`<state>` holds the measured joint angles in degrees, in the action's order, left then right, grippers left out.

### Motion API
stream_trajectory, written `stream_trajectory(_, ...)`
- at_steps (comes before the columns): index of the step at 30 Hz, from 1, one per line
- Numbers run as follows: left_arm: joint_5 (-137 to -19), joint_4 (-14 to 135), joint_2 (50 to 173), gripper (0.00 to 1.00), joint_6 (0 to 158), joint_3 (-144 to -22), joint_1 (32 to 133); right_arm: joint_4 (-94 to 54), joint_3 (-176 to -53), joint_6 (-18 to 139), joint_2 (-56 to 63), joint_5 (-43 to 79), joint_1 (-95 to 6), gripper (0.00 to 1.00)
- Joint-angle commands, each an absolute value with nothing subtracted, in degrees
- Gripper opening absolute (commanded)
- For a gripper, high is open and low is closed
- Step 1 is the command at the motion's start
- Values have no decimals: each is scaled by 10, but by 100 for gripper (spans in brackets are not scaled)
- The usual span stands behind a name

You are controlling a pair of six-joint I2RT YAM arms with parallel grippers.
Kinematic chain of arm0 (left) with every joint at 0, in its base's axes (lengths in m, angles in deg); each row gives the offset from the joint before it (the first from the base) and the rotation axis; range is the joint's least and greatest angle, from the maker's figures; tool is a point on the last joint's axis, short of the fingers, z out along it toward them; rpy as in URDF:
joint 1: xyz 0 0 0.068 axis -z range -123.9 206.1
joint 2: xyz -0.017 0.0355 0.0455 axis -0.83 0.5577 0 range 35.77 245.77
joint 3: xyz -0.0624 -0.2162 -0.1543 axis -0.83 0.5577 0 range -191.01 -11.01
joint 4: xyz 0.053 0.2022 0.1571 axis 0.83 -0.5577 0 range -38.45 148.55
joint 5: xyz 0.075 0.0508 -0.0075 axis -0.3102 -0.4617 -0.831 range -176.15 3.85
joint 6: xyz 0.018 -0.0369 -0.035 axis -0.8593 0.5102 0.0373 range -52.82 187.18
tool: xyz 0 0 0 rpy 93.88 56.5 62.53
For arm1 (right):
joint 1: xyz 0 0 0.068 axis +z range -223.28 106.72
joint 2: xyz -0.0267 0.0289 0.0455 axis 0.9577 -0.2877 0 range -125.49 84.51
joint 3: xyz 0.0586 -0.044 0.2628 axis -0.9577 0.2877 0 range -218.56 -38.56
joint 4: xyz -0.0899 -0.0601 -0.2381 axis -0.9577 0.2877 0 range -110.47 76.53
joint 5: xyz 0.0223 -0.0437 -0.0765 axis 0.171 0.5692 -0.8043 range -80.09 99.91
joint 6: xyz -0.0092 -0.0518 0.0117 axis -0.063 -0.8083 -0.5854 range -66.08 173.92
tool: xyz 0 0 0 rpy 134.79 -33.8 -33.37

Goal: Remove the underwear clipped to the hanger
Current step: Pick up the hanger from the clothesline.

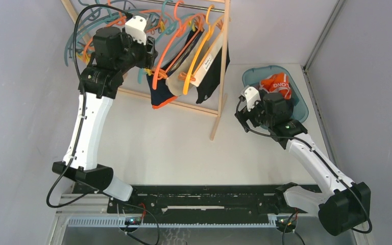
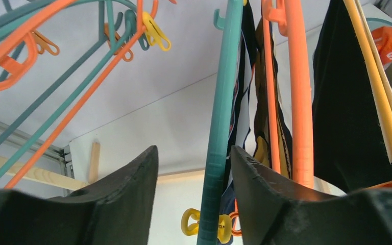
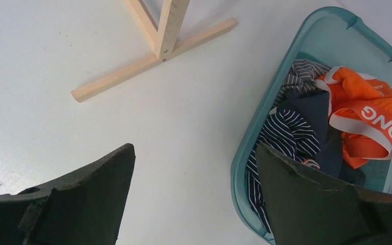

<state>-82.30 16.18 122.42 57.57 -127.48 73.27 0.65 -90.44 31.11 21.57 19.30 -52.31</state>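
Observation:
Several underwear hang clipped to coloured hangers on the wooden rack: a navy pair with orange trim (image 1: 161, 97), a beige pair (image 1: 176, 81) and a black pair (image 1: 212, 76). My left gripper (image 1: 148, 53) is up among the hangers. In the left wrist view its jaws (image 2: 194, 153) straddle a teal hanger bar (image 2: 222, 127); the bar lies close to the right finger, with a gap on the left, so the gripper is open. An orange hanger (image 2: 298, 102) and black cloth (image 2: 342, 102) hang just to the right. My right gripper (image 3: 194, 148) is open and empty over the table beside the bin.
A teal bin (image 1: 296, 97) at the right holds striped navy underwear (image 3: 286, 127) and an orange pair (image 3: 367, 112). The rack's wooden foot (image 3: 153, 64) crosses the table between the arms. A yellow clip (image 2: 191, 224) hangs below the teal bar. Walls close in left and right.

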Motion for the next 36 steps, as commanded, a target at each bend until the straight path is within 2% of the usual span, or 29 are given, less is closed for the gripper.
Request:
stream_trajectory(1, -787, 168, 1223, 54, 593, -1307, 726, -2, -905, 304, 218, 197, -518, 87)
stream_trajectory(8, -767, 187, 1217, 37, 595, -1281, 725, -1, -905, 300, 215, 196, -515, 87)
stream_trajectory(18, -775, 237, 1207, 1, 610, -1234, 725, 1, -905, 298, 212, 196, -515, 86)
stream_trajectory(30, -795, 542, 1066, 0, 557, -966, 725, 1, -905, 297, 210, 189, -515, 87)
stream_trajectory(36, -807, 572, 1058, 0, 559, -947, 725, 2, -905, 297, 210, 188, -515, 87)
